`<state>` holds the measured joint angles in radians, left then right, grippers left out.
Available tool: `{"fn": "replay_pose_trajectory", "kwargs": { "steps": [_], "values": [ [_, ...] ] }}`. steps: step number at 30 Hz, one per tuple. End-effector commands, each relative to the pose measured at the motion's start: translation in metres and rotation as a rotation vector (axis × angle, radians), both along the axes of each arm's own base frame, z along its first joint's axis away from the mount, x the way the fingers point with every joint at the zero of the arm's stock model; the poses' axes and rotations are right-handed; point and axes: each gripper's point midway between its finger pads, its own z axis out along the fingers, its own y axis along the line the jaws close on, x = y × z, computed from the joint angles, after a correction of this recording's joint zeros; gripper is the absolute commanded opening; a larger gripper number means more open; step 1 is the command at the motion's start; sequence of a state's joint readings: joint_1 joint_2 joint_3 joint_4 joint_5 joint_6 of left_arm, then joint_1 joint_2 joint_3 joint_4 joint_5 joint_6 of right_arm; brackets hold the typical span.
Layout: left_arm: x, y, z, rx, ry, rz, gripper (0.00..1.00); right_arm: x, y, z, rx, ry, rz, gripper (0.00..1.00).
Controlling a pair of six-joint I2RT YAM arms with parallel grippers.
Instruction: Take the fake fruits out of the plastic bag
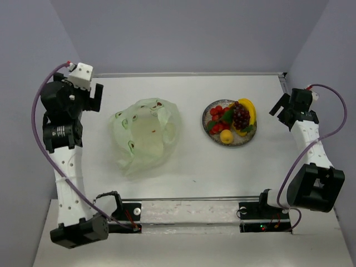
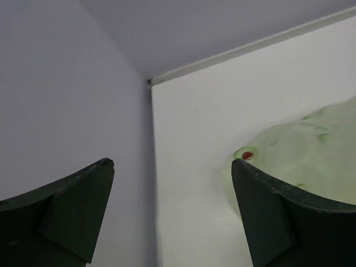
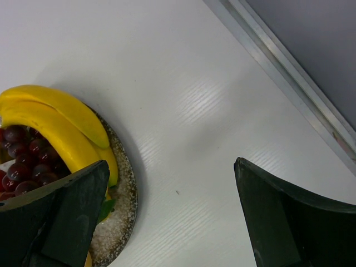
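Observation:
The pale yellow-green plastic bag [image 1: 146,135] lies crumpled and flat left of centre; its edge shows in the left wrist view [image 2: 311,144]. The fake fruits sit on the grey speckled plate [image 1: 210,129]: red berry cluster [image 1: 217,118], purple grapes [image 1: 240,117], yellow banana [image 1: 248,110], yellow-orange round fruit [image 1: 226,137]. The right wrist view shows the banana [image 3: 55,125], grapes [image 3: 25,164] and plate rim [image 3: 125,206]. My left gripper [image 1: 95,98] is open and empty, left of the bag. My right gripper [image 1: 281,105] is open and empty, right of the plate.
A raised rail [image 1: 189,74] runs along the table's far edge, and grey walls close in both sides. The arm bases and a metal bar [image 1: 189,208] sit at the near edge. Bare white tabletop [image 1: 189,161] lies between the bag and the plate.

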<state>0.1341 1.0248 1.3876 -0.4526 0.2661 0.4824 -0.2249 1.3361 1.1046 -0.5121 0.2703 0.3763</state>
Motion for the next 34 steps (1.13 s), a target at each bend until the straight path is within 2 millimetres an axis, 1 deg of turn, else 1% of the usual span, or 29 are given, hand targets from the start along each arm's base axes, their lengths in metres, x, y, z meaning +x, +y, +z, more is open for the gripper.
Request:
{"fn": "replay_pose_trajectory", "kwargs": {
  "steps": [1, 2, 4, 5, 6, 8, 9, 13, 20, 26, 34],
  "values": [
    [0.004, 0.090, -0.070, -0.037, 0.167, 0.287, 0.99, -0.005, -0.023, 0.009, -0.065, 0.001, -0.082, 1.00],
    [0.000, 0.108, -0.090, -0.049, 0.193, 0.346, 0.99, -0.009, -0.025, 0.005, -0.073, 0.013, -0.102, 1.00],
    [-0.002, 0.116, -0.107, -0.050, 0.213, 0.381, 0.99, -0.011, -0.028, 0.000, -0.075, 0.019, -0.128, 1.00],
    [-0.005, 0.117, -0.117, -0.053, 0.231, 0.392, 0.99, -0.013, -0.029, -0.005, -0.071, 0.028, -0.146, 1.00],
    [-0.008, 0.116, -0.136, -0.060, 0.269, 0.390, 0.99, -0.014, -0.031, -0.008, -0.072, 0.035, -0.161, 1.00],
    [-0.012, 0.114, -0.145, -0.067, 0.276, 0.392, 0.99, -0.013, -0.030, -0.013, -0.054, 0.041, -0.181, 1.00],
    [-0.016, 0.113, -0.155, -0.071, 0.292, 0.400, 0.99, -0.013, -0.029, -0.017, -0.041, 0.059, -0.178, 1.00],
    [-0.021, 0.113, -0.163, -0.065, 0.296, 0.409, 0.99, -0.010, -0.021, -0.023, 0.006, 0.086, -0.157, 1.00],
    [-0.023, 0.110, -0.169, -0.072, 0.313, 0.397, 0.99, -0.013, -0.018, -0.032, 0.026, 0.099, -0.158, 1.00],
    [-0.023, 0.107, -0.170, -0.082, 0.316, 0.382, 0.99, -0.013, -0.017, -0.031, 0.025, 0.098, -0.147, 1.00],
    [-0.025, 0.097, -0.170, -0.098, 0.309, 0.341, 0.99, -0.013, -0.015, -0.027, 0.032, 0.075, -0.153, 1.00]
  ]
}}
